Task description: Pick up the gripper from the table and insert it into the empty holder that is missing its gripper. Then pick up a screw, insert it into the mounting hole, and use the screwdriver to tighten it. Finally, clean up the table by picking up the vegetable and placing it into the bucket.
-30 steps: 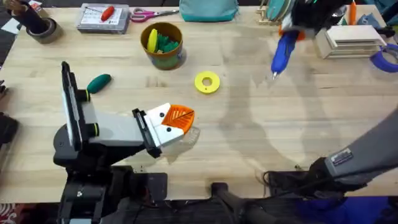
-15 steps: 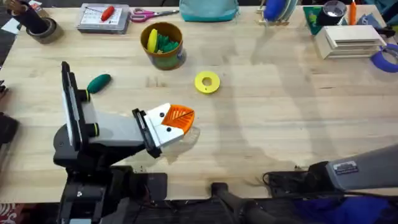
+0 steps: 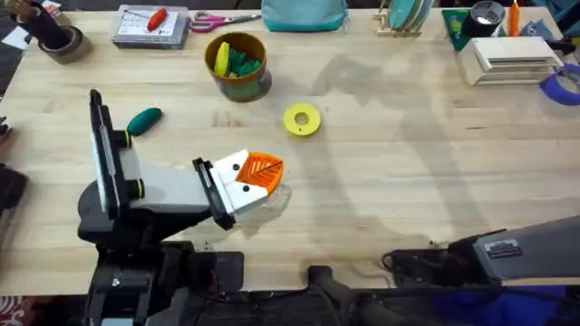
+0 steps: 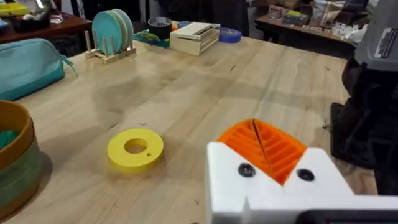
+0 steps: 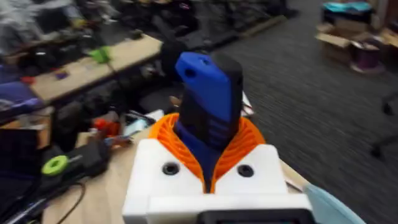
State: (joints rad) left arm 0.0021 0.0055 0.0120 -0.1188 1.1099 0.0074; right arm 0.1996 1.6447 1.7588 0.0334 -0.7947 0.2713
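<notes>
My right gripper is shut on the blue screwdriver, which stands up between its orange pads, raised well off the table. The left gripper rests low over the table near the front left, orange pads pressed together on nothing. Behind the left arm lies the dark green vegetable. At the back stands the olive-yellow bucket, with yellow and green items inside. The loose gripper, the holder and a screw are out of view.
A yellow ring lies mid-table, also close ahead of the left gripper. Along the back edge are a clear parts box, scissors, a teal pouch, a plate rack, a white box and blue tape.
The right gripper, with the screwdriver in it, has risen from the back right of the table and left the overhead view. The left arm has not moved.
</notes>
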